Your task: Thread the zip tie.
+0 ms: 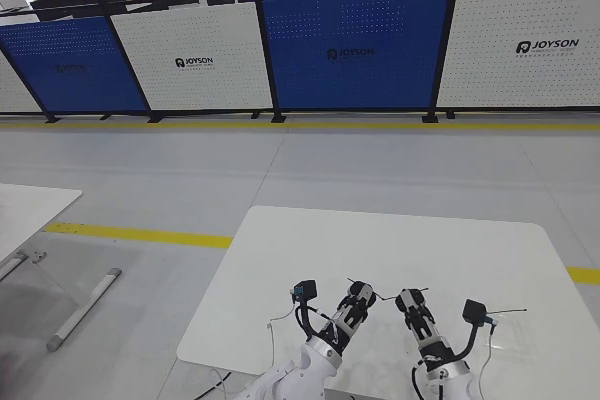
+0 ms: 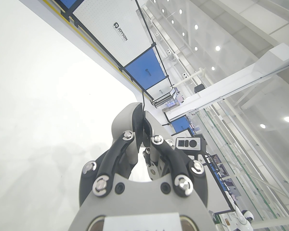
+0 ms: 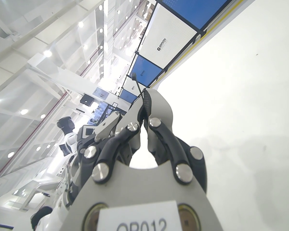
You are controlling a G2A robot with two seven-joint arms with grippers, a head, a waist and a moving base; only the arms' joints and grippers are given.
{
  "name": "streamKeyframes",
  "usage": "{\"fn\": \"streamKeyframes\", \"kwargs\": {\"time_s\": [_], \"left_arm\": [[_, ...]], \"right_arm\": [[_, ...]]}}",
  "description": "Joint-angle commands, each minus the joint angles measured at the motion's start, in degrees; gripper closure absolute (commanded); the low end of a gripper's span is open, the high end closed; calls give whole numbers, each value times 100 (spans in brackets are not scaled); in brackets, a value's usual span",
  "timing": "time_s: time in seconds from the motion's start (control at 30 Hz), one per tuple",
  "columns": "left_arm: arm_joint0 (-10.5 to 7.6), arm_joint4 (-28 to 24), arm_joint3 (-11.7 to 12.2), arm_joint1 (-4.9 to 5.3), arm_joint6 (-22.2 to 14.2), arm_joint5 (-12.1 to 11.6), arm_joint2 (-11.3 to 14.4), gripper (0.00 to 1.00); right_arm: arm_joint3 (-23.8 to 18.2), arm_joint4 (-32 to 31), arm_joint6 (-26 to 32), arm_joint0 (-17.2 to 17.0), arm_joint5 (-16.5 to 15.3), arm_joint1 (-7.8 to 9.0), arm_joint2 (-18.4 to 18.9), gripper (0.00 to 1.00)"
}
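The left pincer (image 2: 142,111) pinches the zip tie (image 2: 143,98), which pokes just beyond its tips. The right pincer (image 3: 144,97) pinches the other end, with the head (image 3: 134,75) standing just past its tips. That thin end may well flex and miss the head's slot.

Top camera looks down on the worktop (image 1: 410,250). Wrist cameras sit close behind left claw (image 2: 143,110) and right claw (image 3: 144,95), both seeing the panels (image 2: 106,17).

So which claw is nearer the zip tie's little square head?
Right. The right claw pinches the zip tie just below its head; the left claw holds its plain strap end.
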Motion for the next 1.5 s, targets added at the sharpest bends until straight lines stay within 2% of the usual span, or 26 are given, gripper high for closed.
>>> {"fn": "streamKeyframes", "kwargs": {"time_s": [0.0,0.13,0.53,0.7,0.87,1.2,1.4,1.47], "left_arm": [[0,0,0,0,0,0,0,100],[0,0,0,0,0,0,0,100],[0,0,0,0,0,0,0,100],[-18,3,29,-23,78,-29,-8,100],[-18,82,30,-53,267,-103,-2,100],[-4,124,43,-89,168,-154,28,100],[-4,253,65,-97,120,-93,-3,100],[0,260,67,-101,110,-86,-12,95]], "right_arm": [[24,77,118,15,-47,-4,-14,100],[140,260,332,97,-129,-16,-32,100],[140,266,335,96,-121,-18,-31,100],[139,482,160,23,-459,-32,41,100],[147,552,145,-6,-568,-42,65,100],[156,466,43,46,-429,-81,21,100],[93,236,-177,26,-265,-106,3,100],[78,218,-185,18,-250,-109,11,100]]}}
